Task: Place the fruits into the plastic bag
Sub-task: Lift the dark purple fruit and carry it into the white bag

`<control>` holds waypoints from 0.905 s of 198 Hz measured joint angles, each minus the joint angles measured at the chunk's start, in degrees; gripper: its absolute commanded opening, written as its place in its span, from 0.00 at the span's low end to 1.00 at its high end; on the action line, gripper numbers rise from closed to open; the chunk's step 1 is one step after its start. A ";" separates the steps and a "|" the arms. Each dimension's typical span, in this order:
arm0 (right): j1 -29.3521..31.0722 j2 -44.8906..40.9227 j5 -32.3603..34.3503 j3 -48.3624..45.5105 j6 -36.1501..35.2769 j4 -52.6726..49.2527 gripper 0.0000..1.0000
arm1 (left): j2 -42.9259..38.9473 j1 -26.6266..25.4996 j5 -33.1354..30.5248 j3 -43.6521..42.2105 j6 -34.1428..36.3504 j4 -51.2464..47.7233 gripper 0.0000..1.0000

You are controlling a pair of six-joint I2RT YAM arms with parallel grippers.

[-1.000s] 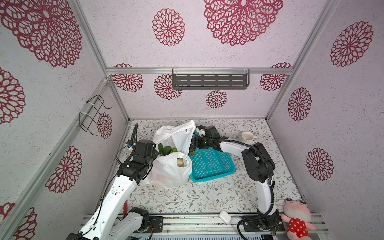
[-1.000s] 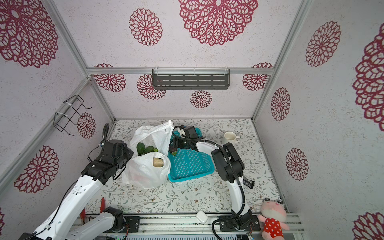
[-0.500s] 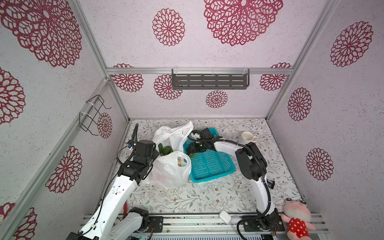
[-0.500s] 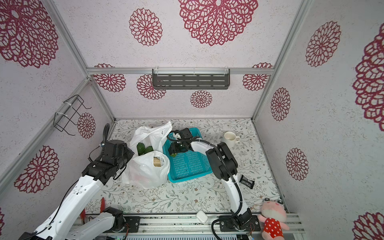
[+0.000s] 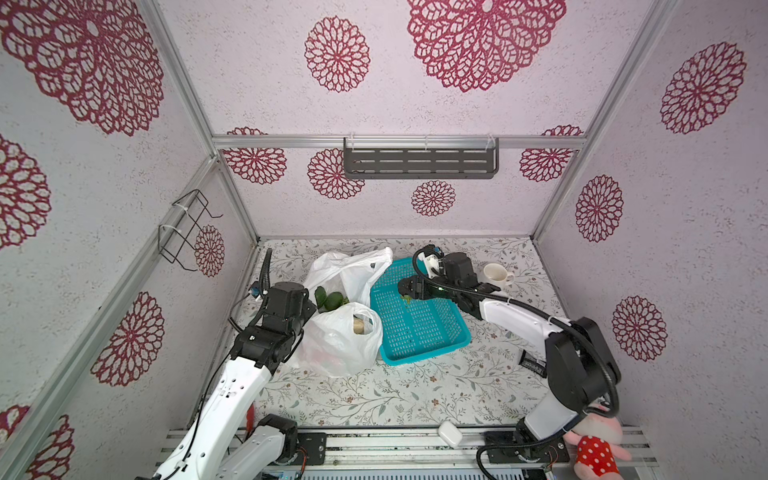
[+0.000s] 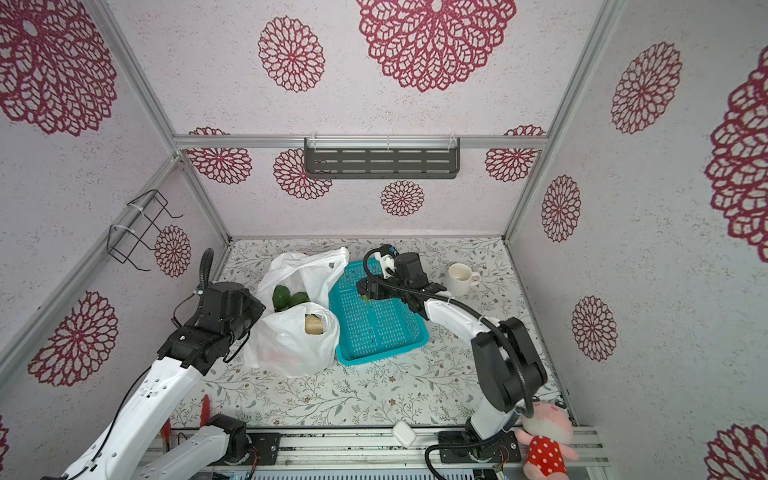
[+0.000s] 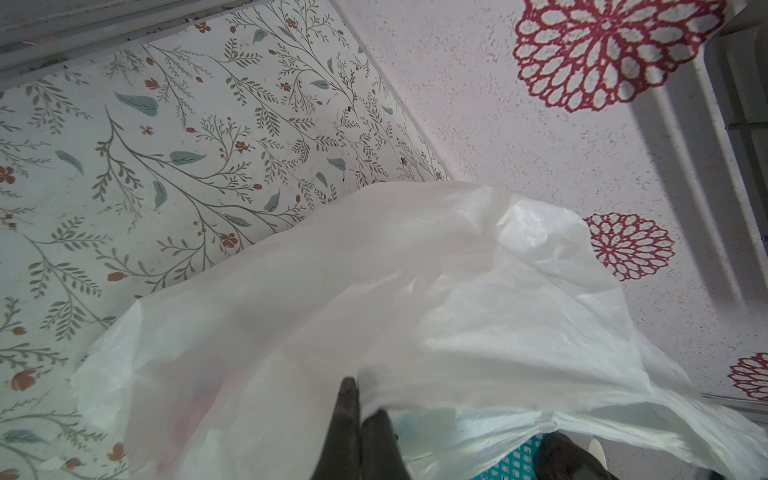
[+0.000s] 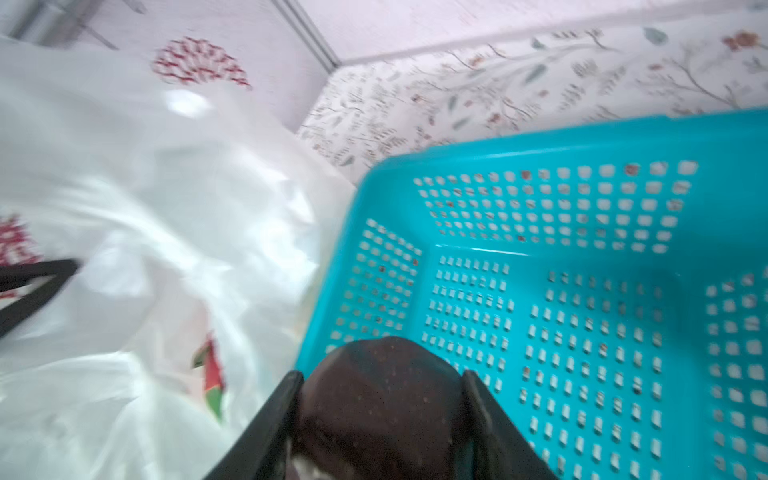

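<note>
Pale walls stamped with red rosettes close in a floral worktop point(image 5: 415, 390). The bag point(image 5: 338, 349) lies on its left half, touching the basket point(image 5: 419, 332) beside it. Both top views show the bag's mouth open upward, with two green fruits point(image 5: 328, 300) in it toward the back. A pale yellow fruit point(image 5: 360, 326) is visible through a gap in the film nearer the front; neither wrist view shows these. Both wrist views show the left tool point(image 7: 362, 399), its fingers closed on a fold of the film; in the top views the wrist hides it. The right wrist view shows what the right tool point(image 8: 382, 374) grips: a dark fruit point(image 8: 382, 411), round, reddish-brown and finely speckled. It is clamped between both fingers over the basket's far end, near the bag. In that view a red and green patch shows through the film, too blurred to name. The bag is thin, white, translucent and crumpled. A mug point(image 5: 496, 274) stands right of the basket, and a plush point(image 5: 594, 451) sits at the front right edge.
</note>
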 measured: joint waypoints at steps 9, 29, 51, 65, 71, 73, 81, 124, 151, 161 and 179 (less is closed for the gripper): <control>1.03 -1.31 -1.90 -0.50 0.11 1.81 0.46 | -0.26 0.09 -0.13 0.00 0.04 -0.20 0.00; 4.39 -1.11 -5.40 1.70 0.20 3.76 0.47 | -0.39 0.11 -0.22 0.00 0.13 -0.31 0.00; 7.87 2.60 -7.48 8.44 -0.28 3.78 0.48 | -0.44 0.11 -0.22 0.00 0.15 -0.42 0.00; 9.60 6.32 -8.28 13.73 -0.42 3.91 0.49 | -0.61 0.11 -0.20 -0.07 0.13 -0.52 0.00; 10.12 7.93 -8.31 15.76 -0.44 3.93 0.50 | -0.72 0.11 -0.17 -0.09 0.13 -0.57 0.00; 10.27 8.55 -8.37 16.52 -0.48 3.89 0.50 | -0.76 0.13 -0.15 -0.11 0.13 -0.57 0.00; 10.78 11.13 -8.39 19.47 -0.26 3.76 0.54 | -0.92 0.15 -0.15 -0.17 0.11 -0.61 0.00; 12.50 21.79 -11.06 27.36 2.82 3.69 0.81 | -1.64 0.22 0.11 -1.53 -0.48 -0.68 0.00; 13.51 20.63 -13.05 23.47 2.71 5.35 0.84 | -1.62 0.22 0.20 -1.57 -0.57 -0.68 0.00; 13.79 19.37 -13.14 22.14 1.95 4.83 0.84 | -1.57 0.22 0.20 -1.57 -0.57 -0.68 0.00; 13.57 14.91 -12.50 19.17 -1.22 2.12 0.84 | -1.42 0.22 0.15 -1.55 -0.57 -0.68 0.00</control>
